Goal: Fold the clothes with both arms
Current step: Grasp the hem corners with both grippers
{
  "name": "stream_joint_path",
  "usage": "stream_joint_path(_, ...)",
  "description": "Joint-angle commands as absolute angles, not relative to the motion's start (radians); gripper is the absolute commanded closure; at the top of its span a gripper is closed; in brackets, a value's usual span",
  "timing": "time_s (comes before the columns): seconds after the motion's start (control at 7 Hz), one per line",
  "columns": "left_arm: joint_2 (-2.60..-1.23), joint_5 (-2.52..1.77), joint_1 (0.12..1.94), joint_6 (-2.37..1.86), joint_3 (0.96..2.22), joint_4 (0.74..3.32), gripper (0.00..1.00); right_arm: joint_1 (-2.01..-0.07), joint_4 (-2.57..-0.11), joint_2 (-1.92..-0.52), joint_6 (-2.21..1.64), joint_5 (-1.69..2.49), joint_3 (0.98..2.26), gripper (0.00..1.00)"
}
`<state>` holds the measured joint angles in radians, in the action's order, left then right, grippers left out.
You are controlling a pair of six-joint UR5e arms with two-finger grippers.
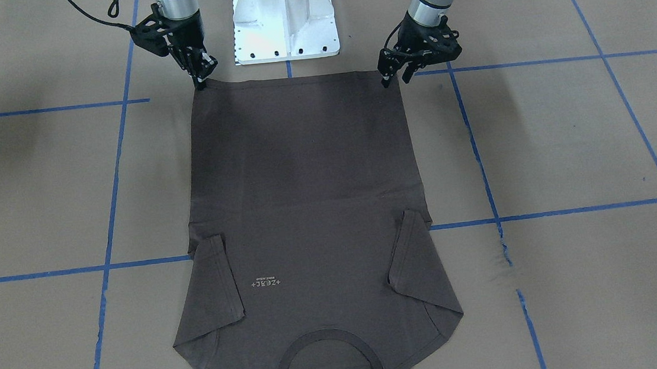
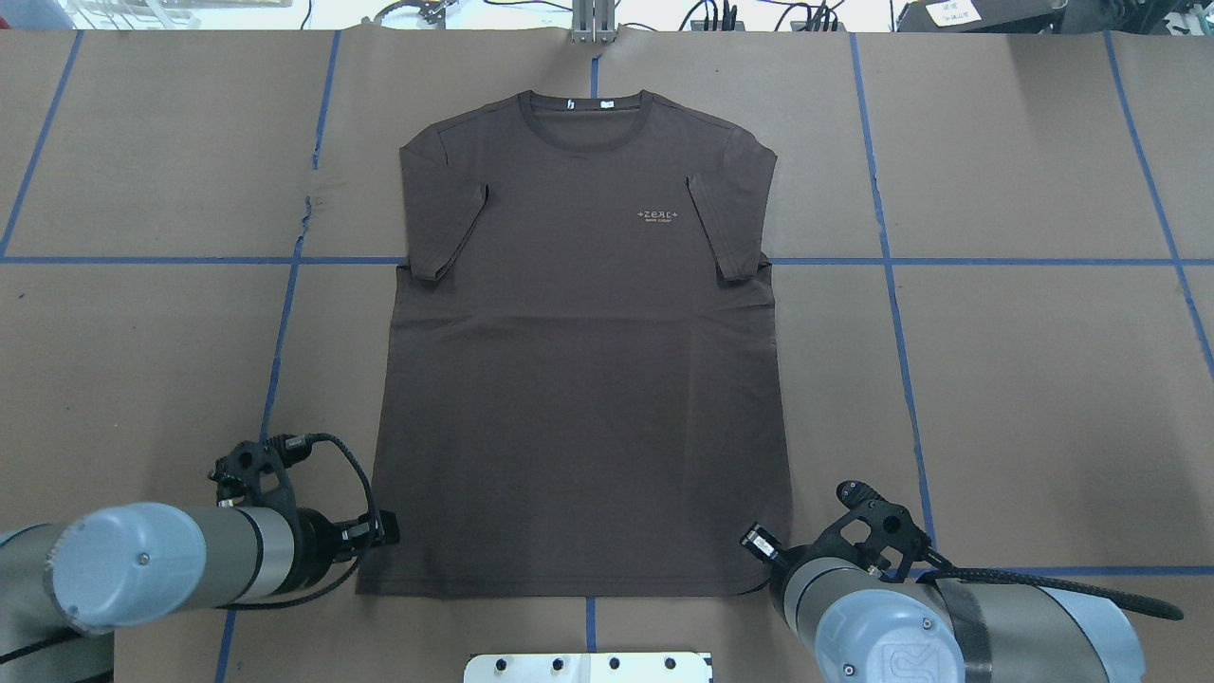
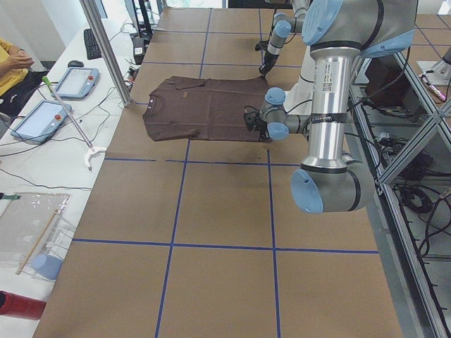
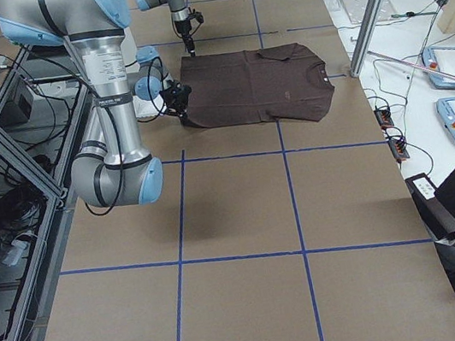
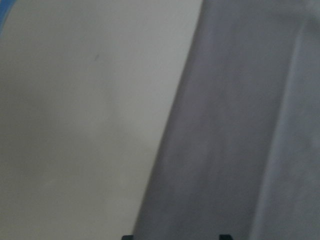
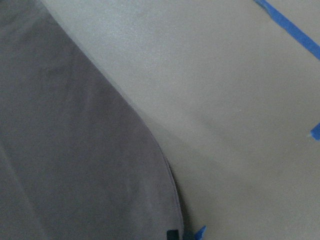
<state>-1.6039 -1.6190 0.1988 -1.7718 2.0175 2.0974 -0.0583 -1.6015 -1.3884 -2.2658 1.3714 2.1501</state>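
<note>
The left wrist view is blurred; the T-shirt (image 2: 579,379) has unreadable small print under its logo (image 2: 658,215).

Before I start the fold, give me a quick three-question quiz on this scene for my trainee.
1. True or false: the T-shirt lies with its collar toward the robot's base.
2. The sleeves are: A) spread out to the sides; B) folded in onto the shirt's front; C) tucked out of sight underneath.
3. At which part of the shirt do the left gripper and right gripper stand?

Key: 1. False, the collar is at the far end. 2. B. 3. The two corners of the bottom hem, one gripper at each.
</note>
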Motion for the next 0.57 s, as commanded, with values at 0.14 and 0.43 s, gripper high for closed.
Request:
stream_joint_path(0.14, -1.606, -1.609, 0.164, -1.793, 2.023, 2.049, 0.37, -0.058, -1.601, -1.390, -2.266, 1.371, 2.152, 1.00)
stream_joint_path(0.43, -1.606, -1.612, 0.164, -1.793, 2.025, 2.045, 0.86, -0.058, -1.601, -1.391, -2.266, 1.370, 2.152, 1.00)
